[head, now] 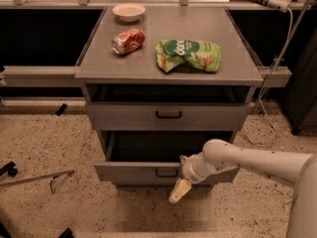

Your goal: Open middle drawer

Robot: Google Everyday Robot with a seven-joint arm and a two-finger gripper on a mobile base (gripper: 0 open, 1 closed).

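The middle drawer (130,172) of the grey cabinet is pulled well out. Its flat grey front carries a small black bar handle (166,173), and its dark interior (168,148) shows behind the front. My gripper (180,190) straddles the top edge of this drawer's front, just right of the handle, and points down and left towards the floor. My white arm (247,160) comes in from the right. The bottom drawer is hidden under the pulled-out middle drawer.
The top drawer (124,117) stands slightly out above. On the cabinet top (148,68) lie a red can (128,41), a green chip bag (188,54) and a white bowl (129,11). A metal rod (34,178) lies on the speckled floor at the left. A cable (270,83) hangs at the right.
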